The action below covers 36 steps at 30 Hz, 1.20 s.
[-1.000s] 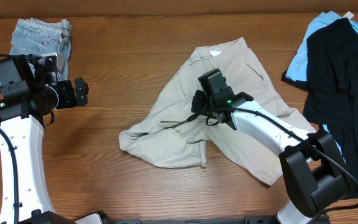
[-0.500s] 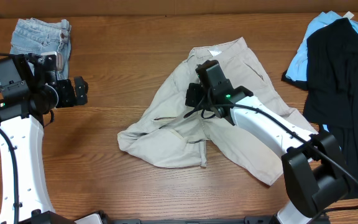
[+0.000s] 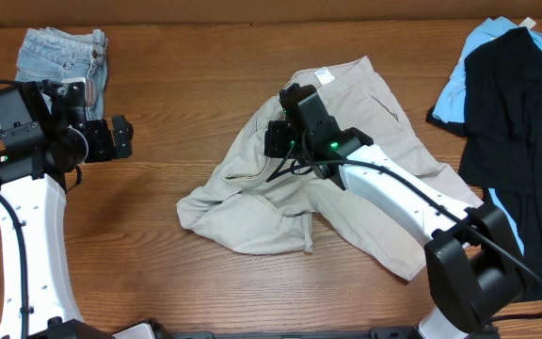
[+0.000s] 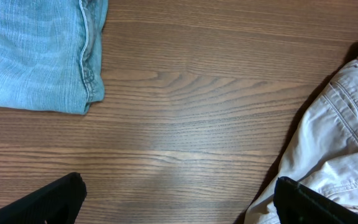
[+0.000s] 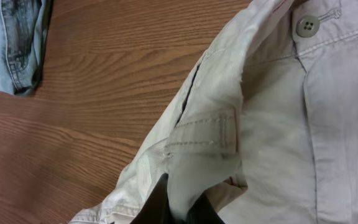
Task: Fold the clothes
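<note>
Overhead, the khaki shorts lie crumpled mid-surface. The right gripper sits at their left edge, and the left gripper hangs spread near the denim shorts. Left wrist: bare wood between both garments. Right wrist: the fingers pinch a khaki fold (by the belt loop).

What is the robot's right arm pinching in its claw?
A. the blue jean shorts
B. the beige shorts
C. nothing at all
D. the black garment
B: in the right wrist view, the right gripper is shut on a raised fold of the beige shorts, near a belt loop.
</note>
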### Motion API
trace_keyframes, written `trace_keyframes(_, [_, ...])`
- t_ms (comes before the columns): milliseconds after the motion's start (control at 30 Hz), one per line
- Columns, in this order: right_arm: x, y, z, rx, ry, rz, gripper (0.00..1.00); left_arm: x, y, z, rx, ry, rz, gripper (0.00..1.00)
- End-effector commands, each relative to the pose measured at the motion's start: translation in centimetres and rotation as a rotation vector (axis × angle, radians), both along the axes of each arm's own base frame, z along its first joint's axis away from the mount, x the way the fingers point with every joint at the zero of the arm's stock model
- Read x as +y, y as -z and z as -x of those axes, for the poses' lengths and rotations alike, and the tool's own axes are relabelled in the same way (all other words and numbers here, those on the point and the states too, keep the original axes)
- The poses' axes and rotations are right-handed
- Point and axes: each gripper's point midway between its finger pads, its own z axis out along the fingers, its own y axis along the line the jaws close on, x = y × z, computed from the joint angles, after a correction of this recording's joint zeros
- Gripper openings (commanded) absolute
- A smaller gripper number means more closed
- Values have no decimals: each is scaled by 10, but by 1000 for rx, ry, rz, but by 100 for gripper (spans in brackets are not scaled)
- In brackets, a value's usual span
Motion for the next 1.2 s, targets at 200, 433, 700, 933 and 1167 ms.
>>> trace_keyframes(200, [24, -20, -2, -64, -52, -50, 4, -2, -5, -4, -15, 7, 7, 100])
trace_keyframes(433, [45, -33, 1, -121, -87, -87, 4, -2, -5, -4, -15, 7, 7, 100])
trace_keyframes(700, [63, -58, -9, -238, -87, -151, 4, -2, -4, -4, -14, 7, 8, 100])
trace_keyframes(933, [71, -87, -39, -400, -18, -226, 4, -2, -5, -4, -15, 9, 11, 100])
trace_keyframes(1167, [98, -79, -72, -396, -12, -243, 4, -7, -6, -4, -23, 26, 33, 100])
